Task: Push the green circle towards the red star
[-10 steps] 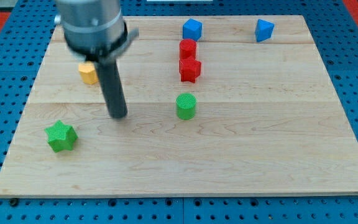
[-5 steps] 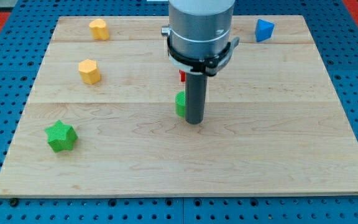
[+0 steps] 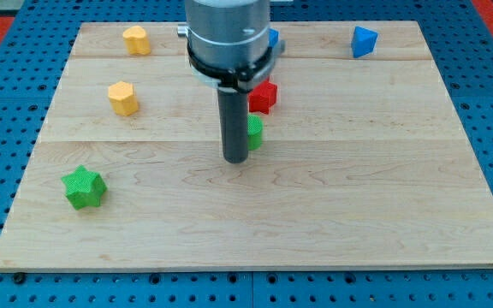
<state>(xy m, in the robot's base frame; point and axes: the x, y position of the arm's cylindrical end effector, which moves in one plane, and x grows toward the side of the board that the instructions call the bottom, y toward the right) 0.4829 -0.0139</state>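
Wooden worktop (image 3: 383,205) shows my tip (image 3: 234,160), lacking fingers to open or close, now shifted leftward across the green circle (image 3: 253,133), which has edged up close beneath the red star (image 3: 264,96), nearly finishing the push.

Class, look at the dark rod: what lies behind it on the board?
Behind the rod, the green circle shows only its right part, beside my tip. The red star is partly visible above it. Their left parts are covered.
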